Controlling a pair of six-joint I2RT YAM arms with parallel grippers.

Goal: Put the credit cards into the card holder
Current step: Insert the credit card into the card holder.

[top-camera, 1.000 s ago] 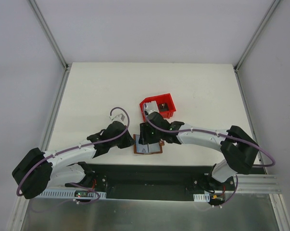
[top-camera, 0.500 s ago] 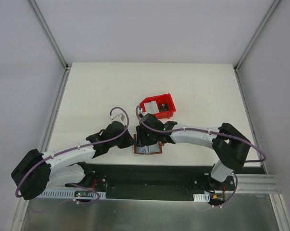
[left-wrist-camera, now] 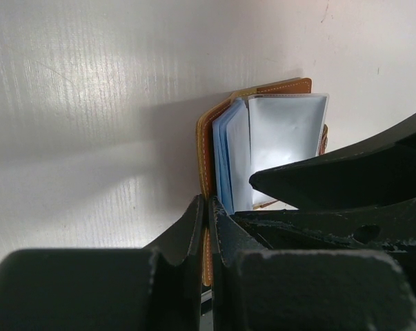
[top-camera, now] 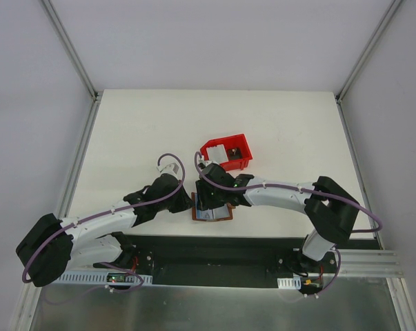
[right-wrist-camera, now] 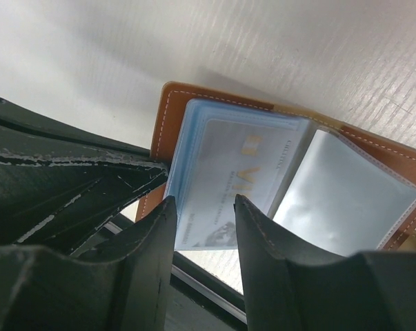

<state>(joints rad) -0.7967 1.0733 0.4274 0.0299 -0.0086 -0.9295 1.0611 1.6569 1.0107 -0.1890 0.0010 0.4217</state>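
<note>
1. The card holder [top-camera: 212, 214] lies open at lower centre of the top view, at the near edge of the table [top-camera: 139, 138], a little below the red bin [top-camera: 227, 153]
2. The left gripper [left-wrist-camera: 208, 210] is pinched together on the holder's brown cover edge, low centre in its wrist view
3. A pale blue credit card [right-wrist-camera: 221, 172] lies among the holder's clear sleeves [right-wrist-camera: 345, 200], mid-frame in the right wrist view
4. The right gripper [right-wrist-camera: 204, 214] has its fingers apart over that card's lower edge; whether they touch it I cannot tell
</note>
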